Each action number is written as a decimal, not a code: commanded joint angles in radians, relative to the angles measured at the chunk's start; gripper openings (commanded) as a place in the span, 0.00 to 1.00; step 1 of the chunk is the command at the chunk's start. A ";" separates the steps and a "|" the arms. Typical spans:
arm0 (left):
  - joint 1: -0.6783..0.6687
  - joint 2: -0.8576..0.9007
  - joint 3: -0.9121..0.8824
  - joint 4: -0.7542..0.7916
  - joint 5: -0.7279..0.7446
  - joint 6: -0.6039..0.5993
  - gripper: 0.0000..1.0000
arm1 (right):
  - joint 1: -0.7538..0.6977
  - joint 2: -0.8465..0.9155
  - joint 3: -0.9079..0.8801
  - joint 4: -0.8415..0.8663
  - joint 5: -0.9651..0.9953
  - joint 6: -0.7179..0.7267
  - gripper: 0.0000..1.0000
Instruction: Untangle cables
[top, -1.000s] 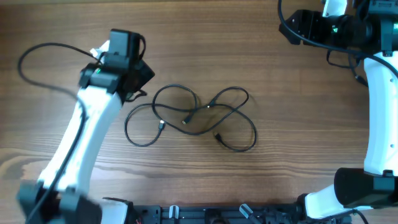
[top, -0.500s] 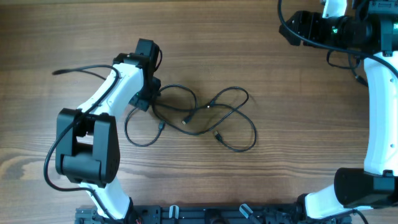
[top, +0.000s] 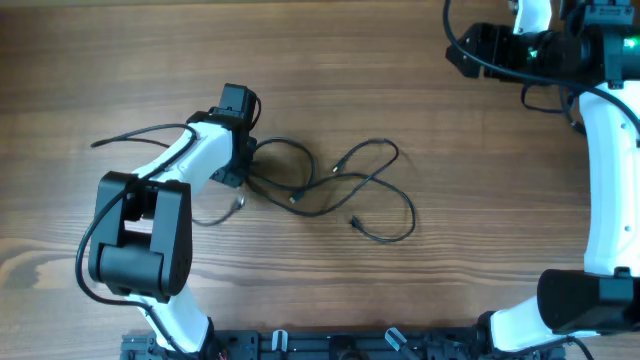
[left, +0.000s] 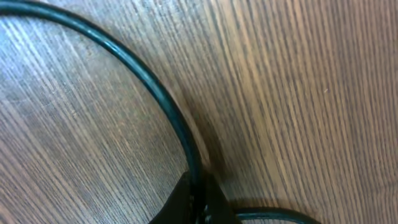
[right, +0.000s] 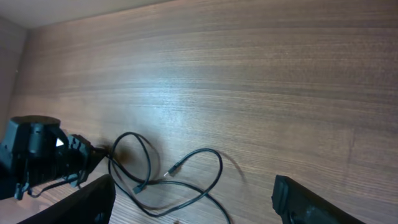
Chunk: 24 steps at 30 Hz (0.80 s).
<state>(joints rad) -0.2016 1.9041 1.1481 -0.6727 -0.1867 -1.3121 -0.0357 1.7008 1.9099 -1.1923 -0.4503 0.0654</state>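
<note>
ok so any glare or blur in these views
left wrist: pressed so close that only a thin black cable and the brown wooden table grain show, pale sheen upper left; right wrist: bluish glare patch on that table; overhead: even light, sharp.

On the brown wood-grain table (top: 500, 210), thin black plug-ended cables (top: 345, 190) lie in loose overlapping loops. The left gripper (top: 243, 160) meets their left end, and the right gripper (top: 468, 48) is well apart.
</note>
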 joint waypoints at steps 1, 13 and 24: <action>0.015 -0.041 0.004 -0.003 0.035 0.274 0.04 | 0.000 0.012 -0.020 0.004 0.010 -0.013 0.83; 0.014 -0.680 0.135 0.209 0.471 0.487 0.04 | 0.092 0.012 -0.019 0.034 -0.127 -0.064 0.82; 0.015 -0.829 0.135 0.400 0.453 -0.053 0.04 | 0.356 0.008 -0.019 0.070 -0.240 -0.135 0.82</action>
<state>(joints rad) -0.1925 1.0885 1.2785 -0.3206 0.2642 -1.1465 0.2905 1.7016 1.8992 -1.1255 -0.6289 -0.0364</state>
